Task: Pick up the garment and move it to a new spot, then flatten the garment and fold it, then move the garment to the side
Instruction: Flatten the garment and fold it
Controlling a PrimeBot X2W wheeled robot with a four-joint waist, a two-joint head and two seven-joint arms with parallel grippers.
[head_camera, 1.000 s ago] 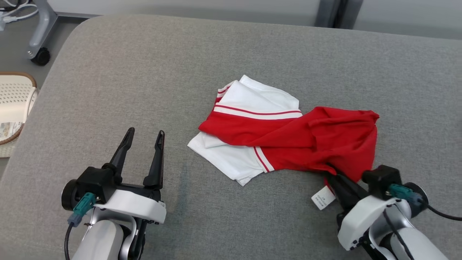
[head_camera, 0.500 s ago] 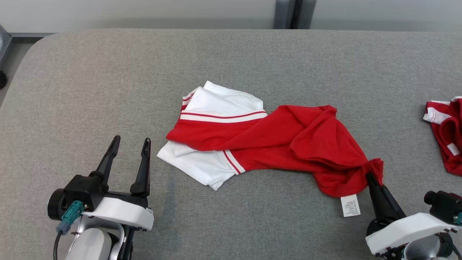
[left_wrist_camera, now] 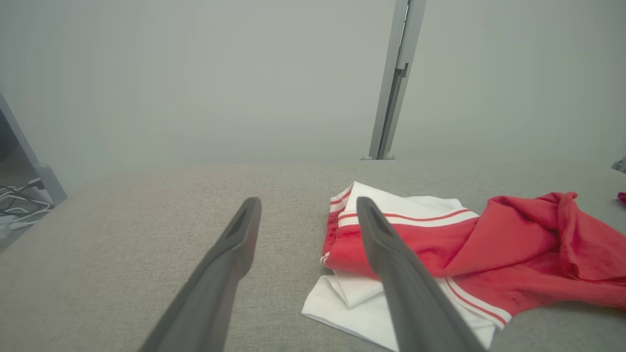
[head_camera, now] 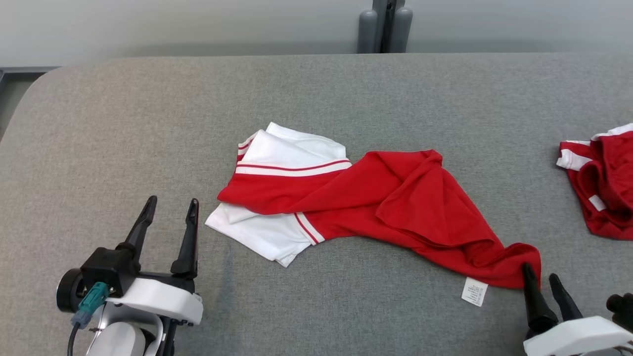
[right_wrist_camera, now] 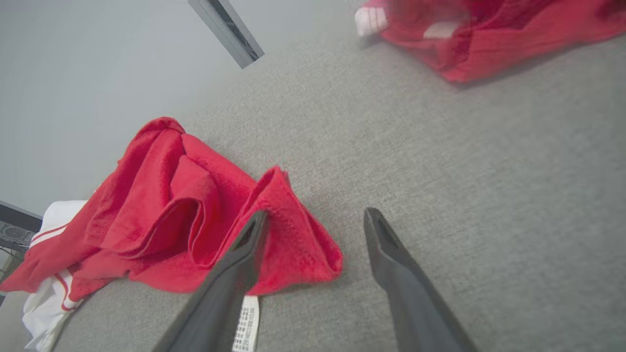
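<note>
Garment (right_wrist_camera: 161,195) corner partly hidden behind right claw (right_wrist_camera: 317,214) finger.

The garment (head_camera: 376,207) lies on the padded surface (head_camera: 148,123), across its middle. Its flat layered end lies toward the robot's left. Its bunched end runs toward the robot's right and the near edge.

The label (head_camera: 474,291) lies on the surface at the near side of the bunched end.

The right gripper (head_camera: 539,272) stands just right of the label. Its fingertips are at the tip of the bunched end.

The left gripper (head_camera: 173,200) stands at the near left, beside the layered end and apart from it.

A second garment (head_camera: 603,188) lies at the far right of the surface, well apart from the first.

A post (head_camera: 384,24) stands behind the surface's far edge, before the wall.
</note>
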